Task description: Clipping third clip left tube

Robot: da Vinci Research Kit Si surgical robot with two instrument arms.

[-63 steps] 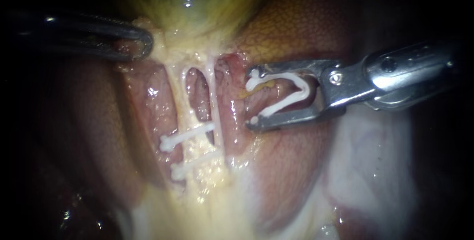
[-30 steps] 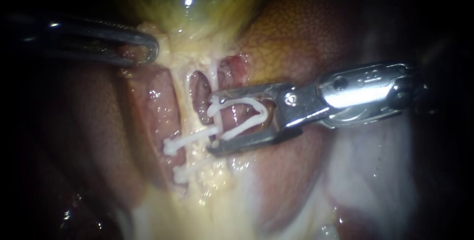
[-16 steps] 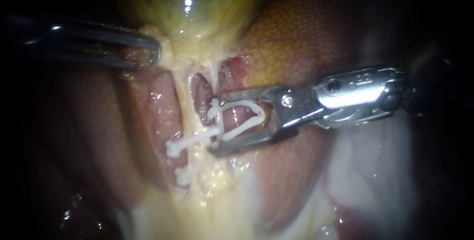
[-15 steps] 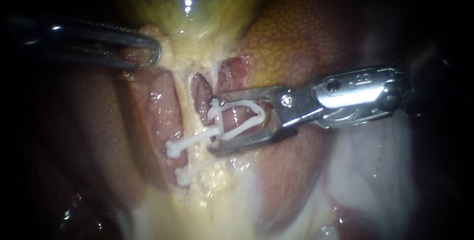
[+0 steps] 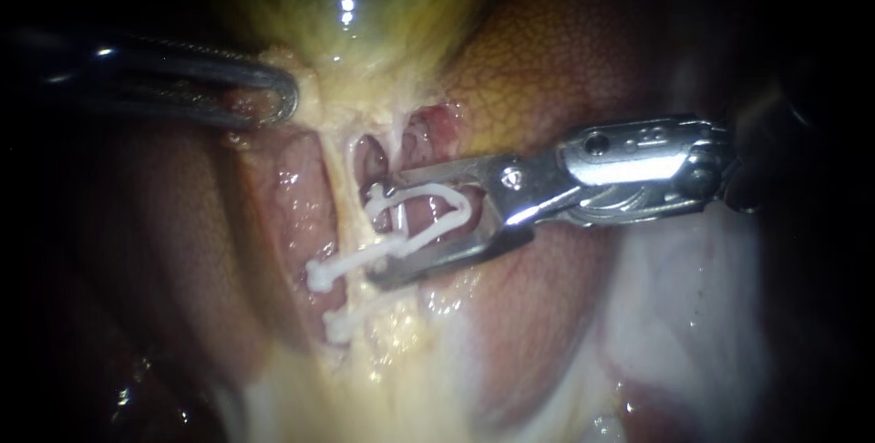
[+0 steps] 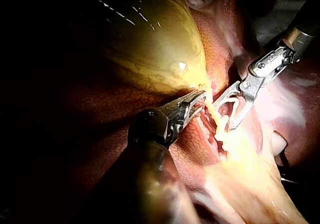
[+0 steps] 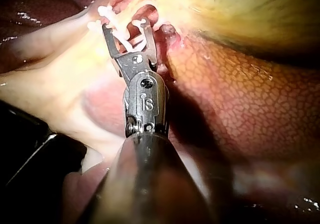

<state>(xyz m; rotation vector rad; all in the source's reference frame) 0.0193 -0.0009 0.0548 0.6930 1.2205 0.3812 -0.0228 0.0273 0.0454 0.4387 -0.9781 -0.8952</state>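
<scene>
Below the yellow-green gallbladder (image 5: 355, 5) two pale tubes run down: the broader left tube (image 5: 335, 179) and a thin right one. Two shut white clips (image 5: 342, 261) (image 5: 339, 320) lie across the left tube lower down. My right instrument (image 5: 383, 224) comes in from the right. Its jaws stand wide, and each presses on one leg of an open white clip (image 5: 424, 192). The thin tube passes between the clip's legs, and their ends reach the left tube's edge above the placed clips. My left instrument (image 5: 273, 101) is shut on tissue at the gallbladder's neck.
Mottled brown liver (image 5: 538, 69) lies above and behind my right instrument. Pale whitish tissue (image 5: 674, 315) spreads beneath its shaft. Pink raw tissue shows in the window (image 5: 369, 156) between the tubes. In the left wrist view the right instrument's jaws (image 6: 225, 114) stand just beyond the left instrument's jaws (image 6: 197, 102).
My right instrument has carried the open clip leftward, from well right of the tubes to astride the thin one, its tips now near the left tube. The left instrument has barely moved.
</scene>
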